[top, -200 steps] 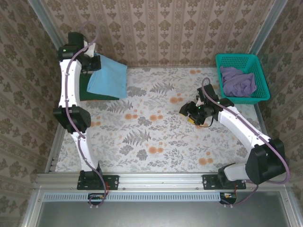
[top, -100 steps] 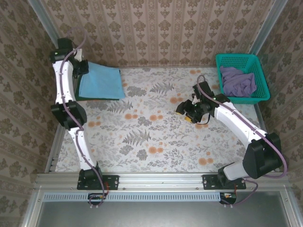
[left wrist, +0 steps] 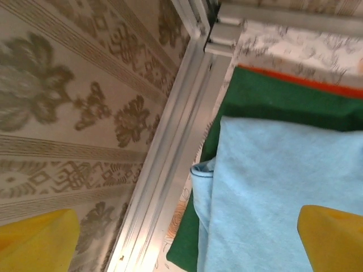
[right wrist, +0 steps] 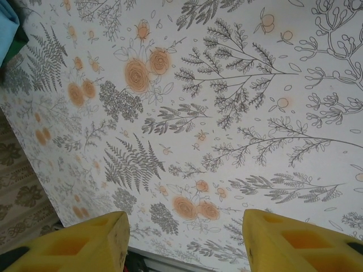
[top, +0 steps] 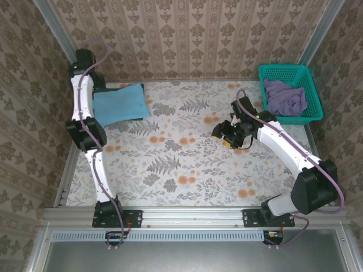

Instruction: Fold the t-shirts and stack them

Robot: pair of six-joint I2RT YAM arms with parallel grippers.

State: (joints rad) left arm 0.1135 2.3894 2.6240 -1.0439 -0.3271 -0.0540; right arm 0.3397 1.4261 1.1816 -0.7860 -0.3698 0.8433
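Backdrop: patterned wallpaper (top: 198, 34) surrounds a table (top: 187, 153) with a floral cover.
Light blue t-shirt (top: 119, 103): folded flat at the far left corner, lying on the dark green t-shirt (left wrist: 283, 102).
Dark green t-shirt: folded, its edges showing around the blue one.
Orange strip (left wrist: 306, 82): peeks out beyond the green one's far edge.
Purple t-shirt (top: 285, 97): crumpled inside the teal basket (top: 283, 68), far right corner.
Left pincer (left wrist: 184, 241): fingers apart, empty, above the stack's left edge.
Right pincer (top: 224, 135): fingers apart, empty, over bare table, nearer the basket than the stack.

even soft light, blurred wrist edges
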